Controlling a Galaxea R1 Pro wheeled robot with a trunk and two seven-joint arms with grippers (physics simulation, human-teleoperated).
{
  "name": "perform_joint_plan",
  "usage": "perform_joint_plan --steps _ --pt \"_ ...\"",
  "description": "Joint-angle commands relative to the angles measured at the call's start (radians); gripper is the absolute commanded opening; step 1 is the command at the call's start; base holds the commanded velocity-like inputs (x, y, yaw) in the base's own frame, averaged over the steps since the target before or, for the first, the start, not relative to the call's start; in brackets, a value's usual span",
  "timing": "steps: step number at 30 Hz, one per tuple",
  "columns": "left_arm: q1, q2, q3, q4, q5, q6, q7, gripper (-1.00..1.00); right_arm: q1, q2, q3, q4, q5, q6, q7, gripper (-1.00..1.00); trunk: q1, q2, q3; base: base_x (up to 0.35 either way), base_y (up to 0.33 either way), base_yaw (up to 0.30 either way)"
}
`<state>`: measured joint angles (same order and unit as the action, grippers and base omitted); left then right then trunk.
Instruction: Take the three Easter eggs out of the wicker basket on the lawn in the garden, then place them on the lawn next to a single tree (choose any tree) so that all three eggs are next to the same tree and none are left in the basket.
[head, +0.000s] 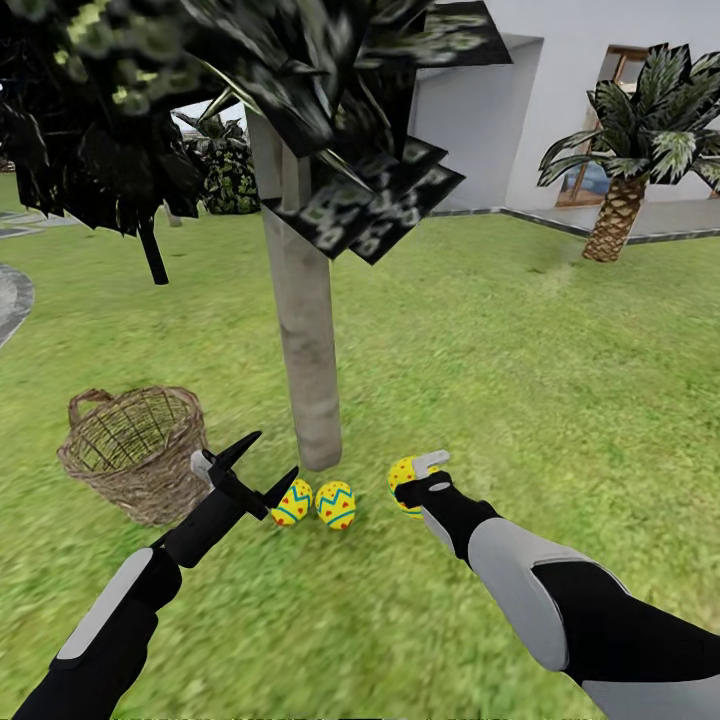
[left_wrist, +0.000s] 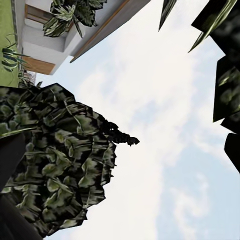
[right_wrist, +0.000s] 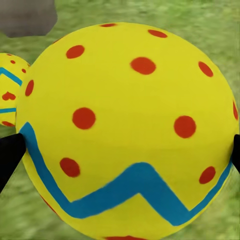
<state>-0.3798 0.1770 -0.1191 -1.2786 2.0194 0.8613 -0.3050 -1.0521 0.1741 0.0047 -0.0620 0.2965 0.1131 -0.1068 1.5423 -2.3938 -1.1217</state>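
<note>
Two Easter eggs (head: 292, 503) (head: 336, 504) lie on the lawn (head: 520, 360) at the foot of the pale-trunked tree (head: 305, 340). A third egg (head: 404, 478) (right_wrist: 130, 130) sits just right of them, low over the grass, with my right gripper (head: 412, 482) shut on it; black fingertips (right_wrist: 9, 155) press its sides in the right wrist view. My left gripper (head: 258, 462) is open and tilted upward, between the eggs and the wicker basket (head: 135, 452). No egg shows through the basket's open mouth.
A palm (head: 625, 170) stands at the far right before a white house (head: 560, 90). A thin dark-trunked tree (head: 150, 245) and a grey stone patio edge (head: 10, 300) are at the left. The left wrist view looks up at foliage (left_wrist: 55, 170) and sky.
</note>
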Motion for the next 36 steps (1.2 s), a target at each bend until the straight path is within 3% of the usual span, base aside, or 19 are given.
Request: perform_joint_plan --steps 1,15,36 --pt "-0.001 0.001 -0.002 0.001 -0.001 0.001 -0.006 1.00 0.000 0.000 0.001 -0.002 0.007 0.007 0.002 -1.00 0.004 -0.008 -0.004 0.000 0.000 0.000" --pt "-0.001 0.001 -0.002 0.001 -0.001 0.001 -0.006 1.00 0.002 0.000 0.000 -0.001 0.007 -0.037 0.004 -1.00 0.057 -0.106 -0.048 0.000 0.000 0.000" --pt "-0.001 0.001 -0.002 0.001 -0.001 0.001 -0.006 1.00 0.003 0.000 0.001 -0.001 0.007 -0.036 0.004 -1.00 0.067 -0.111 -0.129 0.000 0.000 0.000"
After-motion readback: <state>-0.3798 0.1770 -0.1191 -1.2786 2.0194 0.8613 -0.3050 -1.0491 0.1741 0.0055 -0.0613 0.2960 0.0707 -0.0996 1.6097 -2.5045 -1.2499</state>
